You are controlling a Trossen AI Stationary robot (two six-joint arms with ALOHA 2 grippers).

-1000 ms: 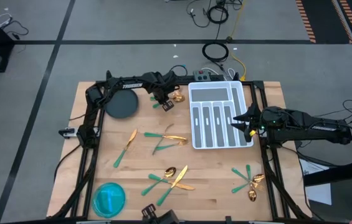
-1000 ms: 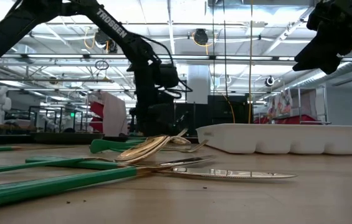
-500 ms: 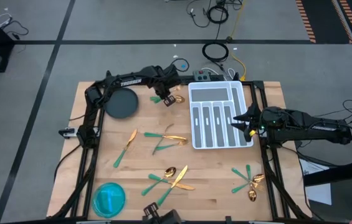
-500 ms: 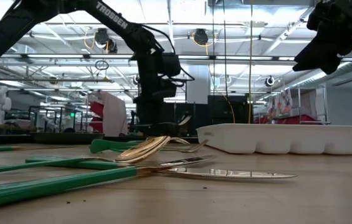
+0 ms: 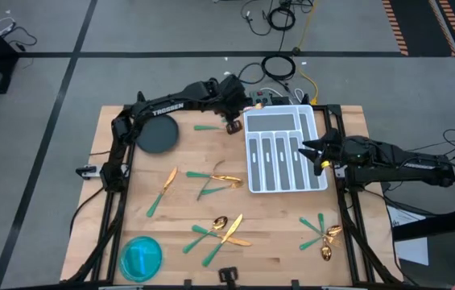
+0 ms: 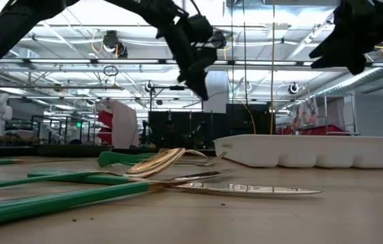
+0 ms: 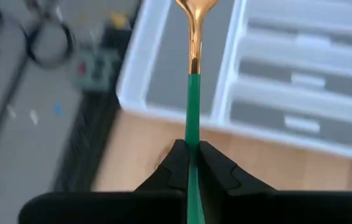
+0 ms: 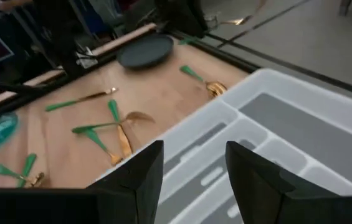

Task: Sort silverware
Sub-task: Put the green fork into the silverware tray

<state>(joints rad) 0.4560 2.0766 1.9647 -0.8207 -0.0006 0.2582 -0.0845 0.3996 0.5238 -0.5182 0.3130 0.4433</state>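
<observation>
The wooden table (image 5: 187,201) carries scattered silverware (image 5: 219,228) and a white tray (image 5: 320,181) at its far right. My left gripper (image 7: 190,149) is raised beside the tray's far-left corner, clenched on the green handle of a spoon (image 7: 192,68) whose gold bowl reaches over a compartment. My right gripper (image 8: 191,163) hovers over the tray's right edge, fingers spread, holding nothing.

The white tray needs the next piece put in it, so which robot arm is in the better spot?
Probably the left. The left gripper is shut on a spoon, its gold head above the white tray. The right gripper hovers open and empty over the tray.
</observation>
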